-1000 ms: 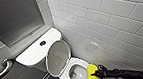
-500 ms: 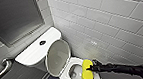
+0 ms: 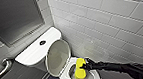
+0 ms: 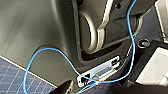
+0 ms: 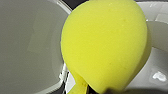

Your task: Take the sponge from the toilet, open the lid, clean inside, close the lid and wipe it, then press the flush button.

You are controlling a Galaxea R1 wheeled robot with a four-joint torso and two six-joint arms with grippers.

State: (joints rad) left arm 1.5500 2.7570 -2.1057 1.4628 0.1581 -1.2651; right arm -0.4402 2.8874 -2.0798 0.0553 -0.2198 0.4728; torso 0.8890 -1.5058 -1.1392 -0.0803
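The right gripper (image 3: pixel 86 65) reaches over the white glossy ceramic toilet (image 3: pixel 97 78). Its fingers pinch the bright yellow soft sponge (image 3: pixel 79 69) by one edge, so its bulk hangs inside the toilet's bowl, apparently placed for scrubbing. The white oval plastic lid (image 3: pixel 57 56) stands raised against the toilet's tank, leaving the bowl open. The small dark round flush button (image 3: pixel 42 42) sits on the tank top, well apart from the sponge.

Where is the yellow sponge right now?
In the head view the sponge sits low in the picture, gripped by the right gripper at the toilet bowl opening, beside the raised lid.
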